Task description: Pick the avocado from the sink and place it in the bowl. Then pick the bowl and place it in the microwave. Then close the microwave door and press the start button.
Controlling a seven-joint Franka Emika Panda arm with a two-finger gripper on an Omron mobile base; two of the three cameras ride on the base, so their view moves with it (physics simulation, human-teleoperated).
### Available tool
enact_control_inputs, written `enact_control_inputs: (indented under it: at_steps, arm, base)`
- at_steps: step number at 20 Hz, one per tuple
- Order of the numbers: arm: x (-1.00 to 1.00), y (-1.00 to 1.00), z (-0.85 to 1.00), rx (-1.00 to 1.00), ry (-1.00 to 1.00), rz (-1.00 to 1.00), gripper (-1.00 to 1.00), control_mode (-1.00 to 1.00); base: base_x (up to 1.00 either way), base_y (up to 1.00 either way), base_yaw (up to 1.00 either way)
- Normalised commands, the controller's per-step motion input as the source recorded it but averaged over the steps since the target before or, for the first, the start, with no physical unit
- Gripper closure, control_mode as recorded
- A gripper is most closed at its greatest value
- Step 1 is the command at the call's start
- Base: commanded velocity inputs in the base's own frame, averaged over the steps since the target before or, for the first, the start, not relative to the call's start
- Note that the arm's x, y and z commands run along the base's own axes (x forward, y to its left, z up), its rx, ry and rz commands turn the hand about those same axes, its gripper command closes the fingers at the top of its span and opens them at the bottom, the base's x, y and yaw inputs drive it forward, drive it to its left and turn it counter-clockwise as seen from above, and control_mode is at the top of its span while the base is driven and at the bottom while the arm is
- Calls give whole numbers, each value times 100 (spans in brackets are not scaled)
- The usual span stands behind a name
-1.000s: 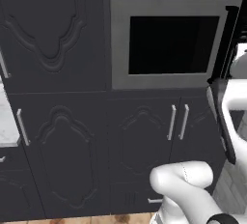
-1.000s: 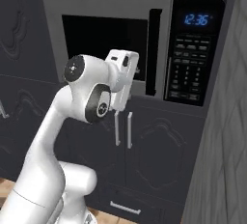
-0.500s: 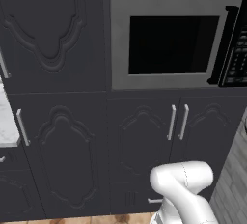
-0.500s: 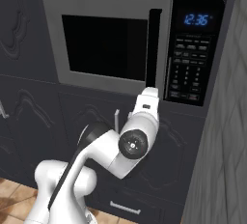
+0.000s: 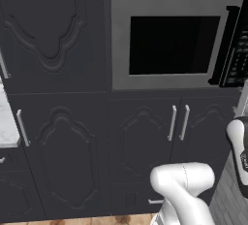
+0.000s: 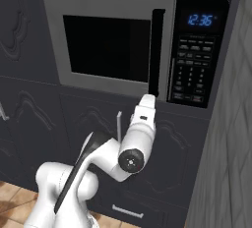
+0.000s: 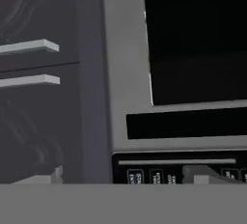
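- So the fingers [image 6: 149,97] sit just below the microwave door [image 6: 109,46] handle, near the button panel [image 6: 191,77]; can't tell their opening.
- Door looks shut on the microwave [image 5: 177,41].
- Start-press step, I'd guess: next needs lining up on the right button.

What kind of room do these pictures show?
Most likely a kitchen: a built-in microwave with a lit clock is set into dark cabinets with bar handles.
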Motion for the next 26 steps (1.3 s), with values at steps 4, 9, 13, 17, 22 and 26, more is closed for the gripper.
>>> enact_control_inputs:
  at_steps: [4,9,13,17,22,26]
  arm:
    - [20,-45,7,17,-1,5,100,-100]
    - [35,-32,0,12,0,6,100,-100]
    - [42,-11,0,6,0,3,100,-100]
    - [29,-3,0,1,0,0,100,-100]
    - [20,-18,0,3,-4,0,100,-100]
    - [17,-31,0,4,-6,0,100,-100]
  base:
    - [0,0,0]
    - [0,0,0]
    - [0,0,0]
    - [0,0,0]
    - [0,0,0]
    - [0,0,0]
